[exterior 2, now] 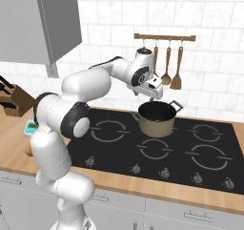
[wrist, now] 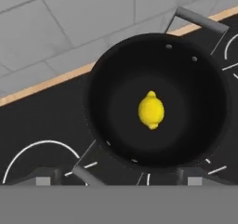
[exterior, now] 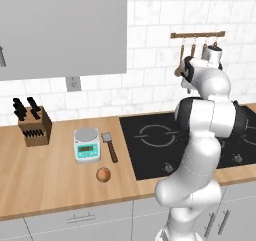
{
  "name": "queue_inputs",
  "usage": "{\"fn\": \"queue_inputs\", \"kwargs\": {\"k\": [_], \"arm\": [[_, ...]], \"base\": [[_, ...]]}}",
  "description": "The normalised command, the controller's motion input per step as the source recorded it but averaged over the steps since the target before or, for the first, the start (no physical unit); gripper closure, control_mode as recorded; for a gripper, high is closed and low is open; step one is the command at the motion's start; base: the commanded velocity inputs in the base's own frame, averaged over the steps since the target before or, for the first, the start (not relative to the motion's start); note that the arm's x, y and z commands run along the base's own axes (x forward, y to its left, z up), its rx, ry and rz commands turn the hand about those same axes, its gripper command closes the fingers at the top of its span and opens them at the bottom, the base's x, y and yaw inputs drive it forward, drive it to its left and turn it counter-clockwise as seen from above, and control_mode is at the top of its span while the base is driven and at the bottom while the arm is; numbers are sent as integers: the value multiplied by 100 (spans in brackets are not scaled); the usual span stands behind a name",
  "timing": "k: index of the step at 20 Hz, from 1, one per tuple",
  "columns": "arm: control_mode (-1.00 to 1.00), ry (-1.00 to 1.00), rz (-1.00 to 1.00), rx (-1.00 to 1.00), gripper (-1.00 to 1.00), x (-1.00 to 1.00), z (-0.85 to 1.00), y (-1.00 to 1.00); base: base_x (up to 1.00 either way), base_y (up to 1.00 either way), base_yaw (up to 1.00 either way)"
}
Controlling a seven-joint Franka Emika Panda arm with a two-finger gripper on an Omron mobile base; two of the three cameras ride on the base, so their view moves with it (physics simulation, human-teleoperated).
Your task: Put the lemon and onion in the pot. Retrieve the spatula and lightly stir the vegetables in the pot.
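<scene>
The yellow lemon point(wrist: 151, 110) lies on the dark bottom of the tan pot point(exterior 2: 156, 119), which stands on the black cooktop point(exterior 2: 205, 143). My gripper point(wrist: 118, 179) hangs just above the pot point(wrist: 158, 97), open, with nothing between its fingertips point(wrist: 44, 178); from the right base it sits over the pot's rim point(exterior 2: 151, 97). The orange-brown onion point(exterior: 103, 174) rests on the wooden counter point(exterior: 50, 180) near the front. Just behind it lies the spatula point(exterior: 110, 147), grey blade toward the wall. My arm hides the pot in the left base view.
A kitchen scale point(exterior: 87, 145) stands left of the spatula and a knife block point(exterior: 34, 126) farther left. Copper-brown spoons point(exterior 2: 167, 67) hang from a wall rail above the pot. A grey upper cabinet point(exterior: 60, 30) overhangs the counter.
</scene>
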Motion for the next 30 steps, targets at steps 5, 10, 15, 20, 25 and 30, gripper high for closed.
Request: {"fn": "queue_inputs", "kwargs": {"k": [5, 10, 15, 20, 25, 30], "arm": [[-100, 0, 0, -4, -100, -100, 54, 96], [-100, 0, 4, -4, -100, -100, 6, 100], [-100, 1, 15, -1, -100, -97, 0, 100], [-100, 10, 28, 0, -100, -41, -3, 100], [-100, 11, 30, 0, -100, -29, -16, 100], [-100, 7, 32, 0, -100, -39, -27, 100]], "base": [[0, 0, 0], [0, 0, 0], [0, 0, 0], [0, 0, 0], [0, 0, 0], [0, 0, 0]]}}
